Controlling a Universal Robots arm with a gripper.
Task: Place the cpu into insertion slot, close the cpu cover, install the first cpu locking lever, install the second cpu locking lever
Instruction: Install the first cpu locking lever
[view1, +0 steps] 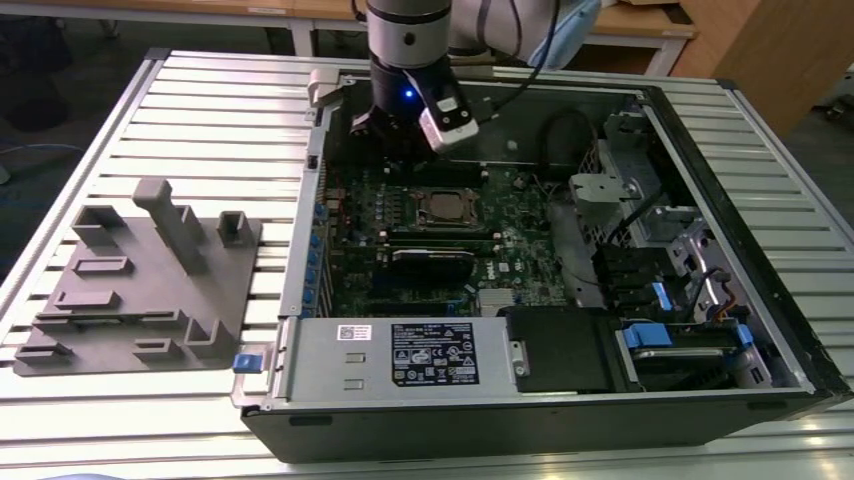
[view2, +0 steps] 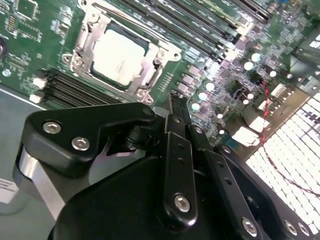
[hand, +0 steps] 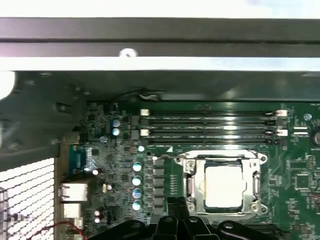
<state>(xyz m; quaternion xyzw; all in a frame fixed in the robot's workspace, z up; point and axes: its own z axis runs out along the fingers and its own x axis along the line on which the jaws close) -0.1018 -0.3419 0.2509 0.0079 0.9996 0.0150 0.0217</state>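
cpu (view2: 120, 56): flat square chip with a dull silver-grey top, and there it sits, down in the insertion slot (view2: 80, 60).
Table (view1: 214, 120): pale slatted metal, ribs running across the frame.
Computer case (view1: 534, 425): black box lying open, centre to the exterior view's right.
Fixture block (view1: 134, 280): matte grey, stepped, with upright posts; it's at the exterior view's left, well apart from the case.
Circuit board (view1: 521, 230): green, glossy, dotted with small round silver caps.
Metal box (view1: 400, 350): silvery, with a white label, along the case's lower edge.
Memory slots (hand: 210, 120): long narrow black rails just beside the socket.
cpu cover (hand: 256, 186): thin silver frame, lying flat around the chip's edges with the chip showing through its cut-out centre.
Levers: cannot tell whether they are latched.
Gripper (view2: 178, 107): black metal links and silver bolts, hovering beside the socket and touching nothing.
Fingers (view2: 174, 112): pressed together, empty.
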